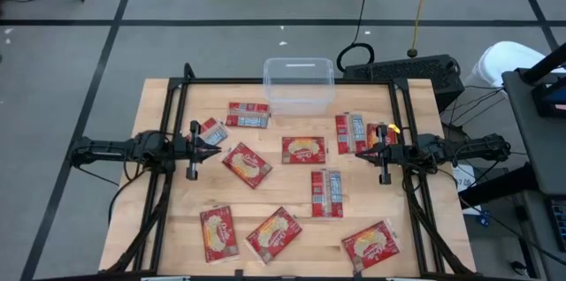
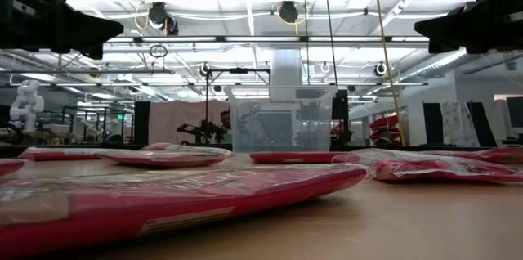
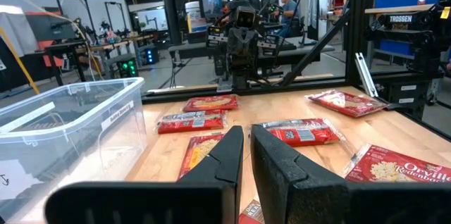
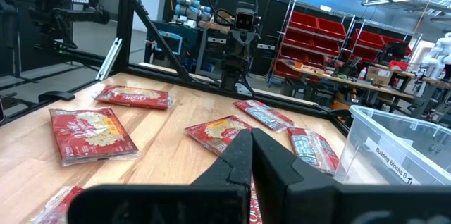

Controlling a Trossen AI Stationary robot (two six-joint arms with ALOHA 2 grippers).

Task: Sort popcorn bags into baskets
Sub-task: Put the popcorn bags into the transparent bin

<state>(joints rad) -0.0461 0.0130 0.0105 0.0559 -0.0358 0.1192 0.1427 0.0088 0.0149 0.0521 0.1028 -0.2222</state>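
Note:
Several red-and-yellow popcorn bags lie flat and scattered on the wooden table, among them one at the middle (image 1: 303,149), one face down (image 1: 326,193) and one near the front edge (image 1: 273,233). The clear plastic basket (image 1: 299,85) stands at the table's far middle edge with nothing showing in it; it also shows in the left wrist view (image 3: 63,125). My left gripper (image 1: 217,149) hovers level at the table's left, its fingers (image 3: 232,155) almost together with nothing between them. My right gripper (image 1: 357,152) hovers level at the right, shut and empty (image 4: 251,134).
Black frame rails (image 1: 173,122) run along the table's left and right sides. A black device with cables (image 1: 402,71) sits beyond the far edge. Bare wood shows between the bags in the middle (image 1: 283,184). A person (image 3: 287,2) is in the room beyond the table.

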